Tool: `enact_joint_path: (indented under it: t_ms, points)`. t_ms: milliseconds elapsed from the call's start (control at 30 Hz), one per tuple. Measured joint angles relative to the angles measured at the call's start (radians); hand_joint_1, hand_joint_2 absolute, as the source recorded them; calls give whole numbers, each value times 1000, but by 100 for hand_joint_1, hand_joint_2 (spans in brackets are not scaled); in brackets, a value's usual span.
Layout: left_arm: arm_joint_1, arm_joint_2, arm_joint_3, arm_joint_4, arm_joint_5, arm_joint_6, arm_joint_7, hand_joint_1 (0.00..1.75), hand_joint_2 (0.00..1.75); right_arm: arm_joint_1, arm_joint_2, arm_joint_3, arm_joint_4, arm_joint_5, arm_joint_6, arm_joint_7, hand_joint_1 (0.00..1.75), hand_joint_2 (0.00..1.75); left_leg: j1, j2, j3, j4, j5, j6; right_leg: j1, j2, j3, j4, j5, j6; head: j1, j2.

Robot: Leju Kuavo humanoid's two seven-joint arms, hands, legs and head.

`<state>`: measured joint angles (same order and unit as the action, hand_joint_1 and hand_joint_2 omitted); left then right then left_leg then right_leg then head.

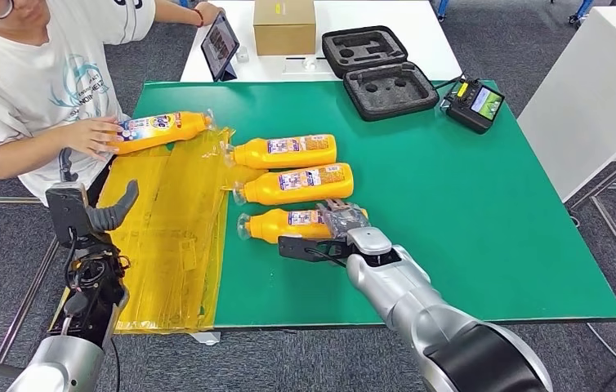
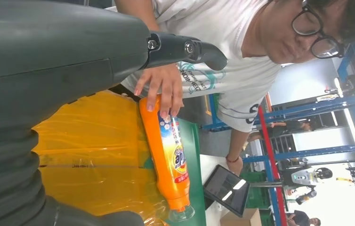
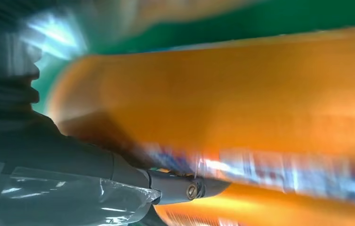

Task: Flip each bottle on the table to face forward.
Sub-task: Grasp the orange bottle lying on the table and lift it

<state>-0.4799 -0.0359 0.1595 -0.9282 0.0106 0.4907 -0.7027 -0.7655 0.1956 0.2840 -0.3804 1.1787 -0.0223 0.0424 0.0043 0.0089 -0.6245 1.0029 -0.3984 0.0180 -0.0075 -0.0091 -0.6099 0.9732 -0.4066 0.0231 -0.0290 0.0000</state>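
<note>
At the far left of the head view you have a person (image 1: pixel 19 73) in a white printed shirt, one hand (image 1: pixel 92 135) resting on the base end of the far bottle (image 1: pixel 160 130). That bottle lies on its side on the yellow plastic sheet (image 1: pixel 166 237), long axis running left to right, clear cap toward the right, blue-and-white label facing up. The sheet is glossy, creased and translucent, and covers the left part of the green table (image 1: pixel 468 212).

Your left hand (image 1: pixel 92 214) is raised beside the table's left edge, clear of everything, thick grey thumb sticking out and holding nothing; the darker fingers stand up open, clear of the thumb.

Moving right, three more orange bottles lie stacked in a column on the green mat, all with long axes left to right and clear caps pointing left. The upper bottle (image 1: pixel 284 151) and the middle bottle (image 1: pixel 296 184) show small printed labels on smooth, shiny plastic bodies. The nearest bottle (image 1: pixel 284 224) lies just in front of them, and your right hand (image 1: pixel 333 237) is open around its base end, fingers over the top; the right wrist view shows the orange body blurred, close against the thumb.

Behind, you see a tablet (image 1: pixel 220 45), a cardboard box (image 1: pixel 284 26), an open black foam-lined case (image 1: pixel 378 72) and a black controller (image 1: pixel 474 104).
</note>
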Motion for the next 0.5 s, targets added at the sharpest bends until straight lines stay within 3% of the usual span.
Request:
enact_joint_path:
  t_ms: [33,67,167,200,500]
  points:
    - [-1,0,0,4,2,0,0,0,175,-5,-3,-2,6,-6,19,11,4,175,0,0,0,0,0,0,0,0,0,0,0,0,0,0]
    - [-3,0,0,8,3,0,0,0,175,-9,-7,-4,11,-11,35,20,23,175,0,0,0,0,0,0,0,0,0,0,0,0,0,0]
    - [-8,-1,0,19,6,0,0,0,175,-19,-13,-11,22,-16,62,33,140,175,0,0,1,0,0,0,0,1,1,0,0,0,0,0]
    - [-10,-1,0,22,8,0,0,0,175,-21,-15,-13,24,-19,66,33,164,175,0,0,1,0,0,0,0,1,1,0,0,0,0,0]
    - [-12,-2,0,34,16,-2,0,0,175,-31,-21,-31,28,-64,75,-20,175,175,0,0,2,0,0,0,0,1,1,0,0,0,0,0]
